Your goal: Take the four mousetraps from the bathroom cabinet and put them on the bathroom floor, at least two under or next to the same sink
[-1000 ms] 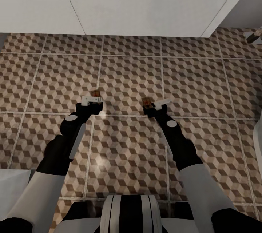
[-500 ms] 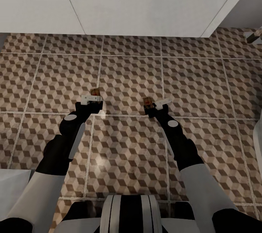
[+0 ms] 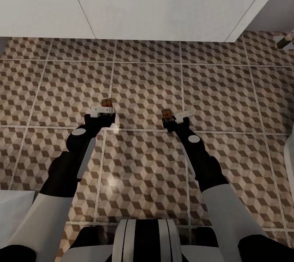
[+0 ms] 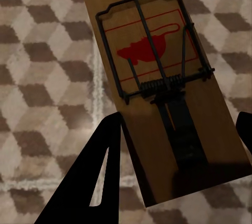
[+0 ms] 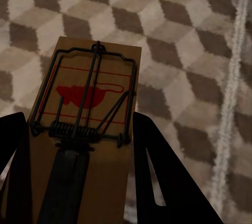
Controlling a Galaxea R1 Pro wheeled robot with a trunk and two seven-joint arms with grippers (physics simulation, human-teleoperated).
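Observation:
Each hand holds one mousetrap low over the bathroom floor with its brown cube-pattern tiles. My left gripper is shut on a tan mousetrap. In the left wrist view that mousetrap shows its wire bar and red mouse print, clamped between the dark fingers. My right gripper is shut on a second mousetrap. In the right wrist view this mousetrap lies between both fingers, over the tiles. The sink and the other mousetraps are out of view.
A white panelled surface runs along the far side of the floor. A small brownish object sits at the far right edge. White shapes stand at the right edge and the near left corner.
Both hands have shifted only a hair and keep their hold on the mousetraps.

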